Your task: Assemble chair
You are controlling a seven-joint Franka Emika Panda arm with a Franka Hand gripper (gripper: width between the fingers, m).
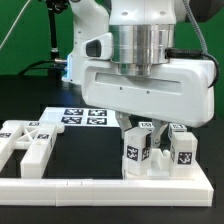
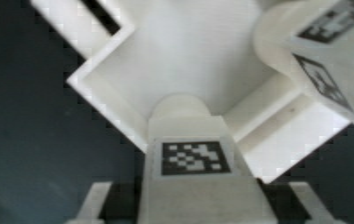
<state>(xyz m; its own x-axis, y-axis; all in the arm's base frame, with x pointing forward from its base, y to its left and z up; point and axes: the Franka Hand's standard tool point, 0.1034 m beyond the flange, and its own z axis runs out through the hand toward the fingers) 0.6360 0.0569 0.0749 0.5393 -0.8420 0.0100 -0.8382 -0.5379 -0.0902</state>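
My gripper (image 1: 137, 133) reaches straight down near the long white rail and is shut on a short white chair post (image 1: 135, 152) with black-and-white tags. In the wrist view the post (image 2: 195, 150) fills the gap between both fingers (image 2: 103, 200), tag facing the camera, and the gripper (image 2: 195, 205) pinches its sides. A second tagged post (image 1: 183, 150) stands just to the exterior view's right and also shows in the wrist view (image 2: 325, 50). More white chair parts (image 1: 35, 148) lie at the exterior view's left.
The long white L-shaped rail (image 1: 100, 187) runs along the front and turns up at the exterior view's right; its inner corner (image 2: 129, 70) lies under the held post. The marker board (image 1: 85, 117) lies flat behind. The table is black.
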